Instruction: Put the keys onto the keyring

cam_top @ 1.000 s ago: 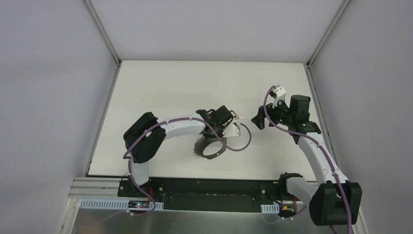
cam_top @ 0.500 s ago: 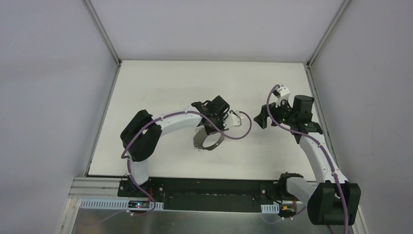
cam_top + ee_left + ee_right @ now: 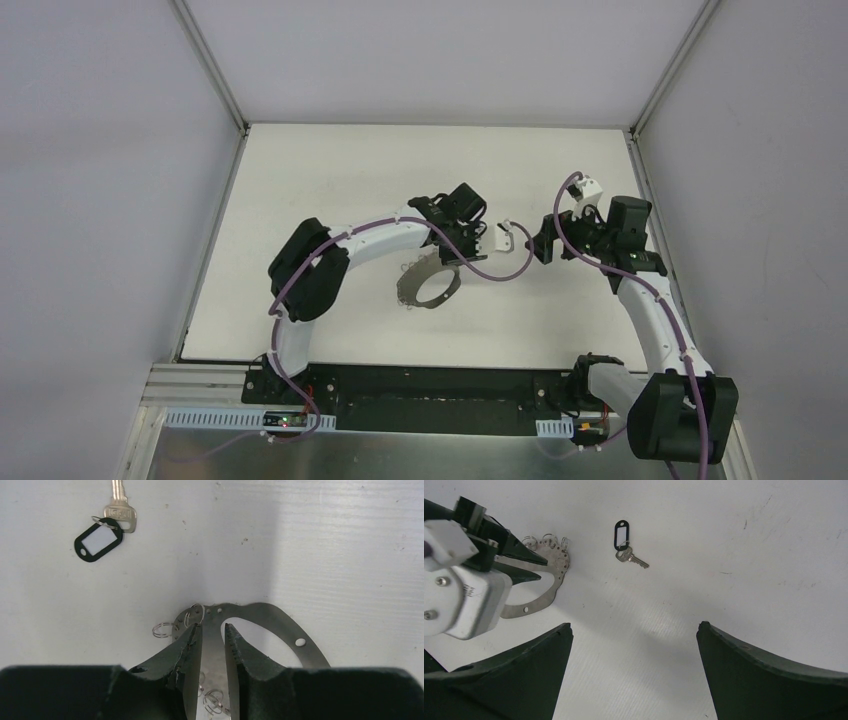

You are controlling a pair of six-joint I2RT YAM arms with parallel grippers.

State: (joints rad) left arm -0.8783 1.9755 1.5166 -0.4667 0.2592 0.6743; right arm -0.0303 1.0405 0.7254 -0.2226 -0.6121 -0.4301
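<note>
Just eased the left jaws apart, from shut to a narrow gap. Now straddling the near band of the keyring (image 3: 277,620), lying flat on the table (image 3: 325,540), with no sign of a squeeze on it; judged released rather than held. Leaves the keyring directly under and between the left jaws, with its small split rings (image 3: 162,629) fanned out just left of the tips.

Finds the key (image 3: 120,514), coupled to its black tag (image 3: 99,540), loose on the table ahead of the left jaws and off to their left, well apart from the keyring and touched by nothing. From the right wrist, puts the same key (image 3: 631,556) ahead of the right jaws, a little left of their midline and just beyond the left arm's tips. Holds the right jaws spread wide, with nothing between them.

For the task, probably means parking the keyring to free a set of jaws for the key; threading not yet begun.

Against a second ago, from the top camera: then showed the keyring (image 3: 407,288) dark and tipped up under the shut left jaws, slightly nearer the arm bases; now shows it pale and flat. Also swung the left elbow rightward and kept the right jaws nearly still, with no change in their spread.
</note>
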